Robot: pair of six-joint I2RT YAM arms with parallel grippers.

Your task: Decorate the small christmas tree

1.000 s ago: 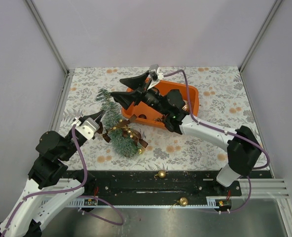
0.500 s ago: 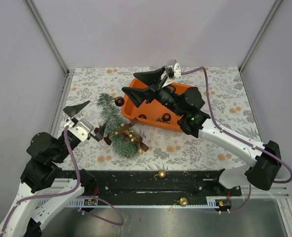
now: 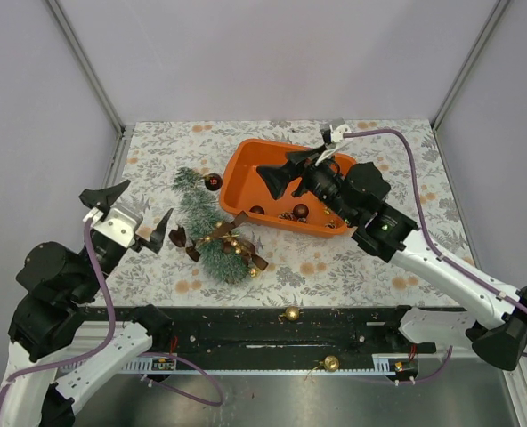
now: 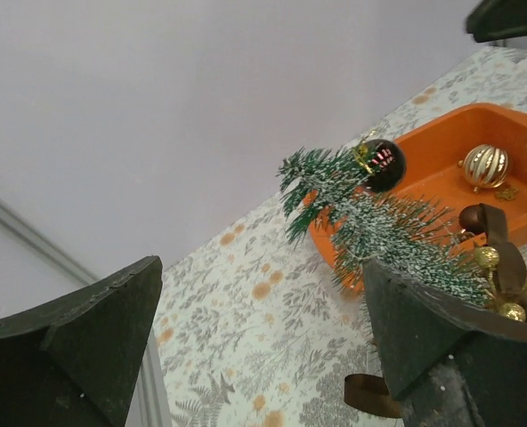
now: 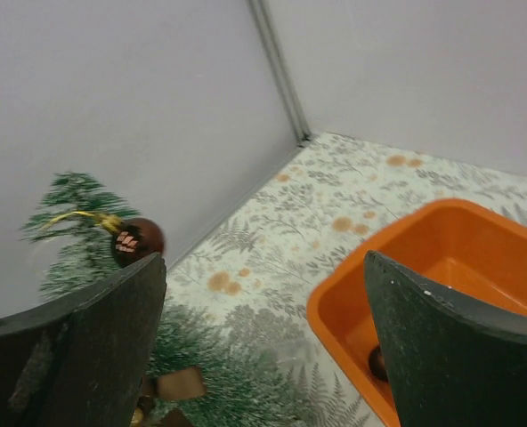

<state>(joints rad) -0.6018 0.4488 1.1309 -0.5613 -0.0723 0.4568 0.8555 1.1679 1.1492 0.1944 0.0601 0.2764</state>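
Top view:
- The small christmas tree (image 3: 208,227) lies on its side on the patterned table (image 3: 379,267), left of centre in the frame.
- Its long axis runs from the tip at upper left to the base at lower right, toward the near edge.
- A dark red bauble (image 3: 214,182) hangs at the tip. Gold beads and brown ribbon (image 3: 223,240) are wound around the lower half.
- The orange tray (image 3: 272,144) sits just right of the tip, very close to it. Whether they touch cannot be told.
- More baubles lie inside the tray, among them a gold bauble (image 4: 484,165) seen from the left wrist.

Grippers:
- The left gripper (image 3: 149,197) has its jaws spread wide and holds nothing. It hangs left of the tree at mid-length and apart from it. From its wrist camera the tree crosses the right half of the frame.
- The right gripper (image 3: 277,173) is also spread wide and empty. It hovers over the left part of the tray, with the tree tip at the left of its wrist view.

Judgement:
- The left arm is nearer the tree's mid-length and lower part. The right arm is nearer the tray.
- The right gripper looks better placed to fetch an ornament from the tray.
- A reach from the left would meet the tree across its axis.
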